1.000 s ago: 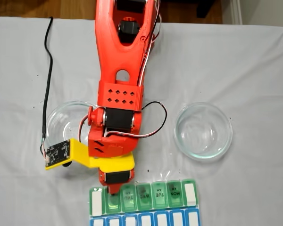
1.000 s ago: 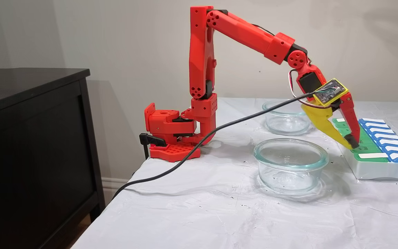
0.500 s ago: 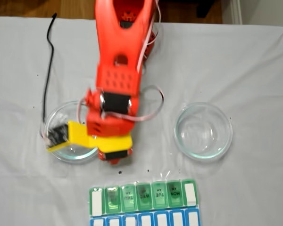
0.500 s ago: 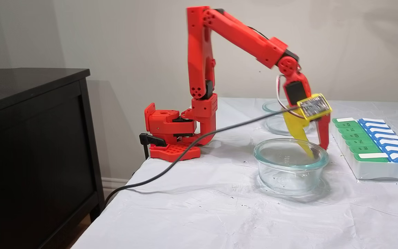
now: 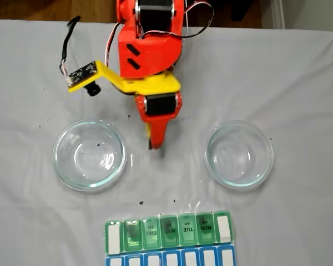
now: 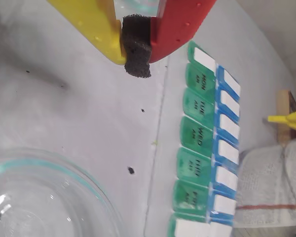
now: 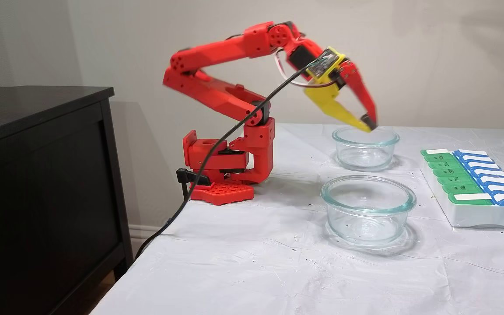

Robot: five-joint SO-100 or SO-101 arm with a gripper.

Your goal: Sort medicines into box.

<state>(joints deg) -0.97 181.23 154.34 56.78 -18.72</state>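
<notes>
Fixed view, from above: hovering with the hand (image 5: 155, 145) over bare worktop (image 5: 299, 72) between two glass bowls, left bowl (image 5: 56, 158) and right bowl (image 5: 210, 158), fingertips pointing toward the near edge. Pinched fully together in the wrist view, hand (image 6: 136, 52) with yellow and red tips pressed on a block of black foam; no pill made out between them. Held high in the side-on fixed view, hand (image 7: 369, 124) well above the cloth, level with the rim of the farther bowl (image 7: 337, 139) and well apart from the box (image 7: 479, 217).

Lying straight ahead of the fingertips, near side of the scene: box (image 5: 106, 238), long axis running left to right, square across the line of the arm's reach. Hand now drawn back and up from that row.

Counted: one box (image 6: 196, 148), two rows, green and blue, seven compartments to each row from above; day letters THU, WED, TUE, MON legible on the green lids. Two bowls, neither showing a pill, nearer bowl (image 7: 328, 202) included. Medicines: none discernible loose anywhere; only dark specks on the cloth and in the left bowl. Contents under the green lids too murky to tell.
</notes>
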